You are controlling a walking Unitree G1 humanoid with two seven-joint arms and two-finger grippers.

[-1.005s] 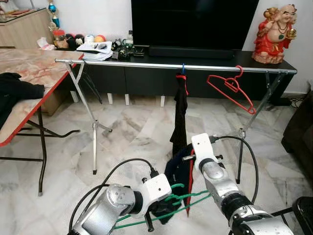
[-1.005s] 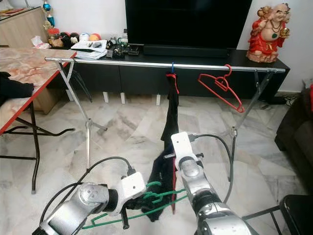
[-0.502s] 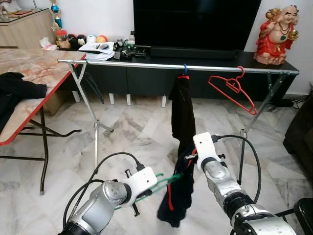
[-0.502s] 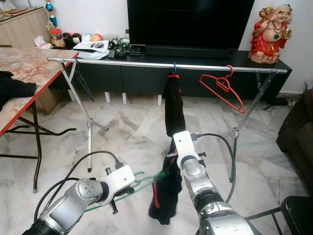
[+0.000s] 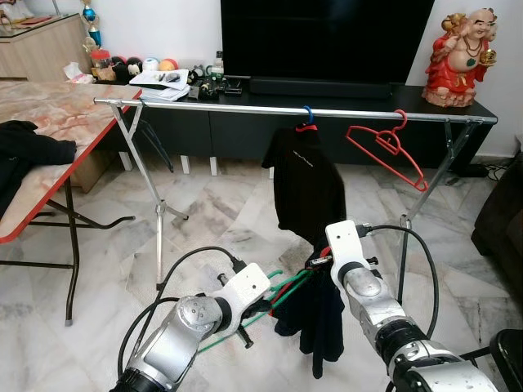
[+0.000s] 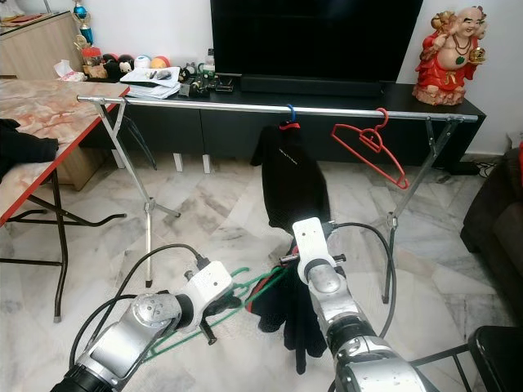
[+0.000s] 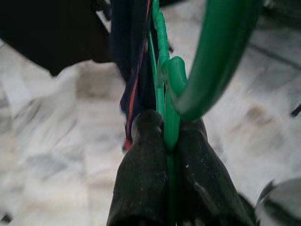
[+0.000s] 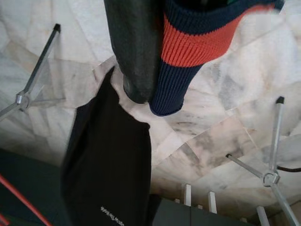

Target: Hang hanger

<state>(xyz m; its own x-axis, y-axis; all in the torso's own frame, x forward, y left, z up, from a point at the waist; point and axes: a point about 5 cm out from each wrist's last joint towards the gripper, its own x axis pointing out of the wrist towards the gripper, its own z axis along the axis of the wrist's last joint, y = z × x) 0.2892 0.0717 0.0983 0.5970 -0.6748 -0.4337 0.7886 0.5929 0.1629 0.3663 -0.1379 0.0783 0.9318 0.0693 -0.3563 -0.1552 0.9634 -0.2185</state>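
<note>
My left gripper (image 7: 168, 129) is shut on the neck of a green hanger (image 5: 278, 287), low in front of me. Its hook (image 7: 207, 70) curves up past the fingertips. A dark navy garment (image 5: 320, 320) with a red band hangs from the hanger's far end. There my right gripper (image 5: 320, 263) is shut on it. Its ribbed cuff (image 8: 188, 52) lies against one of its fingers (image 8: 136, 47). Beyond stands a silver drying rail (image 5: 212, 106). On it hang a black shirt (image 5: 309, 184) on a blue hanger (image 5: 306, 114) and a bare red hanger (image 5: 384, 143).
A folding table (image 5: 57, 122) with a red edge stands at the left, a black cloth (image 5: 29, 151) lying on it. The rail's splayed legs (image 5: 159, 212) reach the marble floor. Behind are a black TV cabinet (image 5: 237, 135), a red statue (image 5: 458, 57) and a dark sofa (image 5: 502, 220).
The navy garment still hangs down from the right gripper. The left gripper moved toward the right one. The black shirt on the rail turned from edge-on to broadside.
</note>
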